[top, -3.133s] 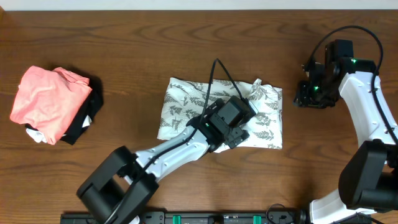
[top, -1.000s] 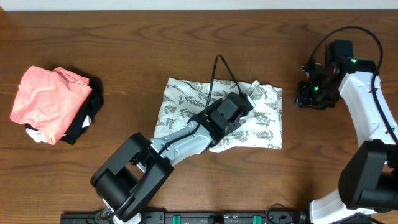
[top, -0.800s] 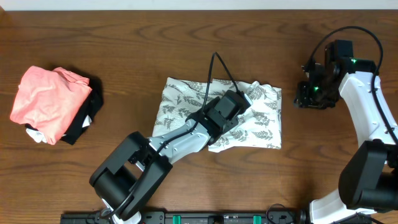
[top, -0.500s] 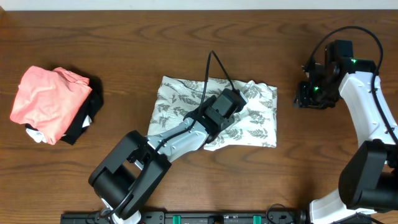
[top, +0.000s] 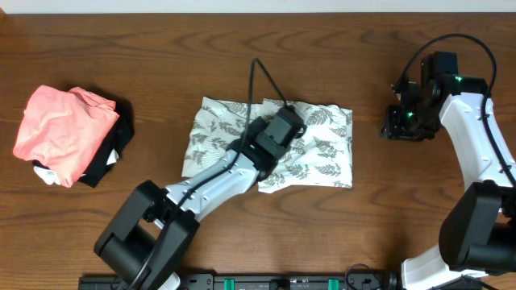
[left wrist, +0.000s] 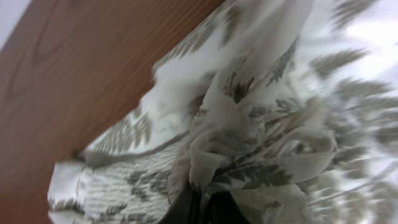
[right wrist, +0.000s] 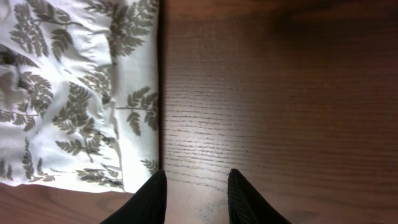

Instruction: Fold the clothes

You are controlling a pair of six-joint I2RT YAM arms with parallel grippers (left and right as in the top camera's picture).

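Note:
The clothes (top: pixel 322 153), a thin white garment printed with grey fern leaves, lie folded into a rough rectangle at the middle of the table. My left gripper (top: pixel 289 125) sits on top of them near their middle. In the left wrist view its black fingers (left wrist: pixel 186 210) are shut on a bunched ridge of the clothes (left wrist: pixel 249 143). My right gripper (top: pixel 395 125) hangs over bare wood just right of the garment. In the right wrist view it is open (right wrist: pixel 196 186) with nothing between its fingers, and the edge of the clothes (right wrist: pixel 74 93) lies to its left.
A salmon-pink folded garment (top: pixel 60 129) lies on a black cloth (top: pixel 113 157) at the table's left. Bare brown wood (top: pixel 161 64) surrounds the fern garment. The left arm's cable (top: pixel 262 76) arcs above the garment.
My left gripper has shut on a pinch of the fabric and pulled it left and away from the front edge. The whole garment has slid left with it. The right arm has not moved.

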